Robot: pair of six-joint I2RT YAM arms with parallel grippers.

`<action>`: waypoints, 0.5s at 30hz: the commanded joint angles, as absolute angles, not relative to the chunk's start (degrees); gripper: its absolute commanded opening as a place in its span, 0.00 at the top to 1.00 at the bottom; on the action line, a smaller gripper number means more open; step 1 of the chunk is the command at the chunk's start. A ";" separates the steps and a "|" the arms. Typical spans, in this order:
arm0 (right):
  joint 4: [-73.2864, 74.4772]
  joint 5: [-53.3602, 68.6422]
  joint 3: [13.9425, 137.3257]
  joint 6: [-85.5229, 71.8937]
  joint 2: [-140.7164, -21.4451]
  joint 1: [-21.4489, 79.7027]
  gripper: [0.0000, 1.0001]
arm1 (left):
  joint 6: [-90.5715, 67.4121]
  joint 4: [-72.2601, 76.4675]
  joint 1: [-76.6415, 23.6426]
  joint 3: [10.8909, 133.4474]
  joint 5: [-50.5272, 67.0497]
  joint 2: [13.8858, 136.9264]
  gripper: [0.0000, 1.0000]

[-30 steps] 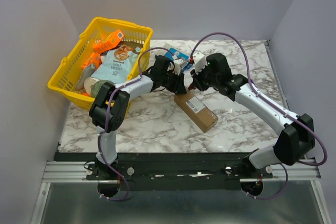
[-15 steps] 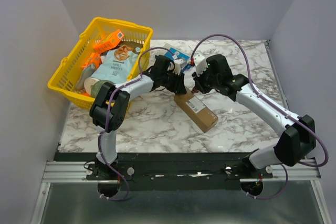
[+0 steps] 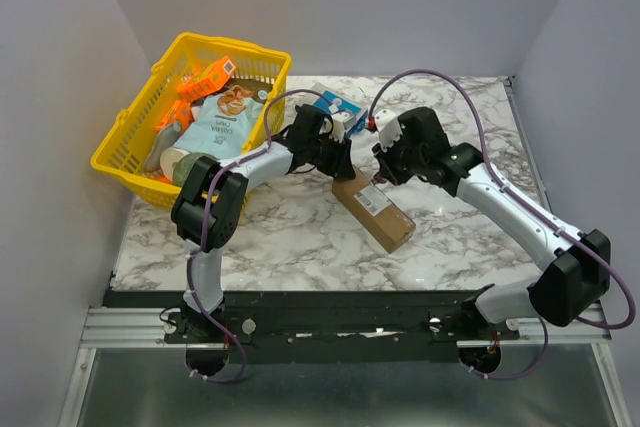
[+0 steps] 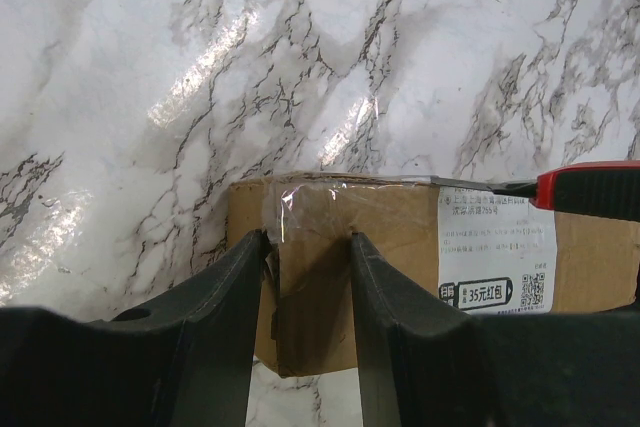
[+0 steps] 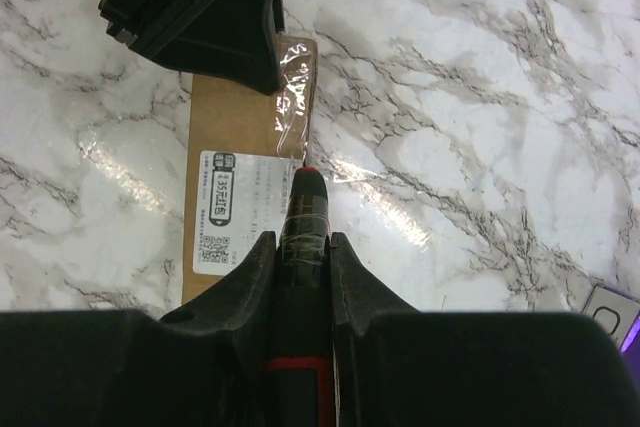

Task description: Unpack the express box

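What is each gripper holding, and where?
The right gripper clamps a red-and-black cutter by its handle, tip at the taped edge of the long brown cardboard box. The left gripper grips the end of the box, fingers partly closed.

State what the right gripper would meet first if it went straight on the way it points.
The right gripper, shut on a cutter, would likely push the tip into the box at its taped edge; whether it touches already is unclear.

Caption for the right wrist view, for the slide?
Right gripper holds a red-tipped cutter at the taped edge of the express box, left gripper over its far end.
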State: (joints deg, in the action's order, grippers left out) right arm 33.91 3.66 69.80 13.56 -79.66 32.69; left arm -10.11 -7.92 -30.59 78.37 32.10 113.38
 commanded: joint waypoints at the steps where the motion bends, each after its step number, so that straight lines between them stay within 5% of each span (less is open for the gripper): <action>1: 42.62 2.64 69.08 13.01 -77.08 33.05 1.00 | -7.21 -16.61 -31.03 76.29 26.19 118.92 0.61; 15: 46.31 3.16 68.90 12.30 -76.20 31.64 1.00 | -7.03 -16.88 -31.03 76.64 26.02 119.36 0.61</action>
State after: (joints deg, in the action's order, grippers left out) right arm 42.15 2.39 68.73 13.21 -77.32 32.01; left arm -10.09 -8.73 -30.59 79.07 32.14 113.71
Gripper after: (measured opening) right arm 0.281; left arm 0.455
